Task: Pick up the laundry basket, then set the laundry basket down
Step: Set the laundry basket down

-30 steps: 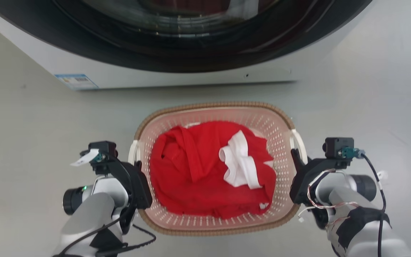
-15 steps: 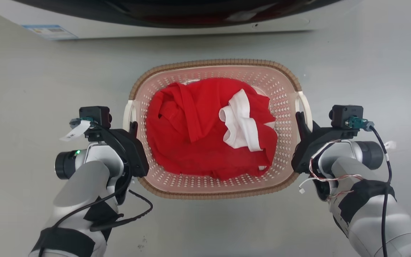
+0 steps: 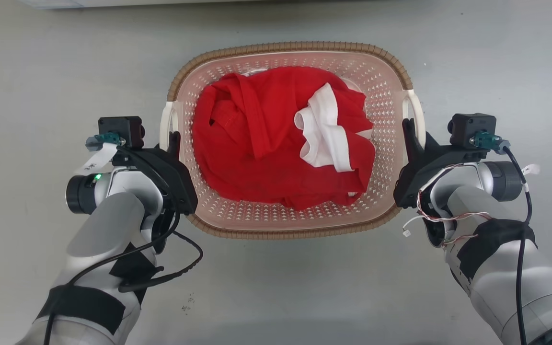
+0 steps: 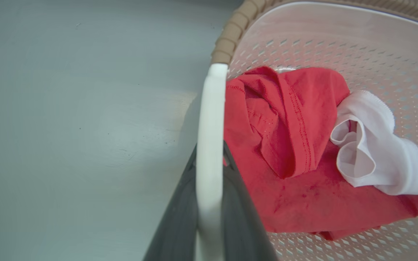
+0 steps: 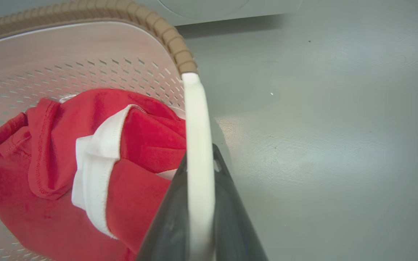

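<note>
The small rounded-rectangular, pale pink perforated plastic laundry basket (image 3: 381, 81) w/ brown woven-look rim sat centred btwn the two arms, over the grey floor (image 3: 41, 72). Its base was hidden, so whether it was clear of the floor couldn't be told. Inside lay a crumpled red garment (image 3: 252, 143) w/ a white cloth piece (image 3: 326, 129) on top, toward the R side.

Left jaws were closed on the white left side handle (image 4: 209, 145). In the left wrist view the bar ran straight btwn the two dark fingers (image 4: 172, 224), no gap either side. Right jaws likewise clamped the white right side handle (image 5: 198, 156), w/ fingers (image 5: 230, 224) hugging it. Both grips sat on the near part of each handle, not mid-span.

Judgement: the step in hand was the lowering/set-down. To do it well:
- Move both arms together at the same rate & height so the rim is level.
- Don't spread the wrists or squeeze them inward, since the thin handles could flex or slide out.
- Go slow, esp. when lowering, & let go only once the base is flat on the floor.

The load looked light & soft, prob. unlikely to shift much.
</note>
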`<state>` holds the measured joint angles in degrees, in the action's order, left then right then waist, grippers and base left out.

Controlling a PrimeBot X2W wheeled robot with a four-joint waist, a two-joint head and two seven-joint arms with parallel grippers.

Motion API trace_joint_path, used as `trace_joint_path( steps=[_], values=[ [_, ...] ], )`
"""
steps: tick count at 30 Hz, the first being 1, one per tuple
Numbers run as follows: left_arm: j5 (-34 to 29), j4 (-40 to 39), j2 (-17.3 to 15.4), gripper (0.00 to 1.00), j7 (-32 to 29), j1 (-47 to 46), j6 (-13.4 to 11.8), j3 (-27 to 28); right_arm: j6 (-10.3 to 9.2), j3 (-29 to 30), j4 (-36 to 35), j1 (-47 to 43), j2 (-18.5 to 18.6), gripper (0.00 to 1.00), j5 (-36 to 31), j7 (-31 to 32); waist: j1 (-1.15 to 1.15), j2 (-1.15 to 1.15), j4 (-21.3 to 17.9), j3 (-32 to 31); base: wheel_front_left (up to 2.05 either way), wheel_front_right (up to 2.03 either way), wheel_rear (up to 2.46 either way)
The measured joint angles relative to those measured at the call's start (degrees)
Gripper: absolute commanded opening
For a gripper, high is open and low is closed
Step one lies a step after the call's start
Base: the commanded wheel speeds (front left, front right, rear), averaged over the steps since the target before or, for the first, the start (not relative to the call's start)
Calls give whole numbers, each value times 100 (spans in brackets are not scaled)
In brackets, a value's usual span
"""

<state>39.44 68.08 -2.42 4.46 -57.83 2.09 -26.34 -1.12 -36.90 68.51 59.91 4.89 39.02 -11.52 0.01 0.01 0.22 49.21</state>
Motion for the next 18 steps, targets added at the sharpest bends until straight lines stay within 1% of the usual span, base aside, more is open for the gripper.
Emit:
trace_joint_path(
  steps=[5,18],
  values=[
    [-27,31,1,0,79,-88,45,-3,-81,18,29,74,-1,0,-15,-67,-1,-1,8,140,0,0,0],
    [-27,155,9,0,241,-191,146,-9,-89,64,75,84,-8,0,-13,-169,-2,-2,10,241,0,0,0]
  ],
)
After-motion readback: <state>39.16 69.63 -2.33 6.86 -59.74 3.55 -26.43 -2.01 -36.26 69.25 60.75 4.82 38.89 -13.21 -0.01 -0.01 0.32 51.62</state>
